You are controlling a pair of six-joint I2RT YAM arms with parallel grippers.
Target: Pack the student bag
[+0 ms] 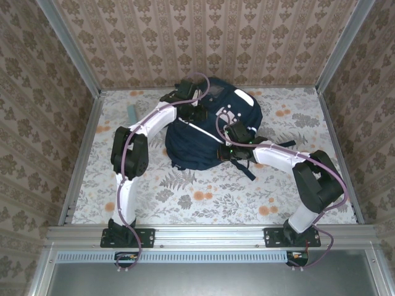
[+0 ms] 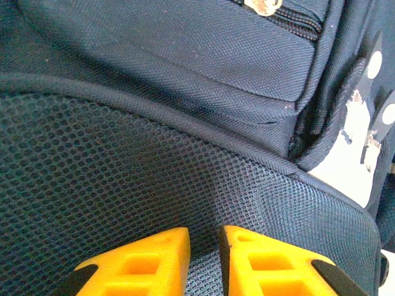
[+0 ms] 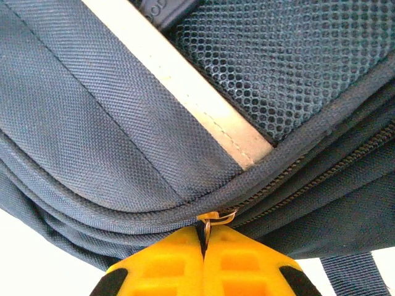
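Observation:
The student bag, navy blue with a white stripe and grey-white patches, lies in the middle of the floral table. My left gripper is on its far upper side. In the left wrist view, its yellow fingers stand nearly together, holding nothing, over the bag's dark mesh panel. My right gripper is at the bag's near right edge. It is shut on a gold zipper pull, which sits on a zip running along the seam.
A small pale blue-grey object lies on the table at the far left. A dark strap trails from the bag toward the front. Another gold zipper pull shows on an upper pocket. Patterned walls close in on three sides.

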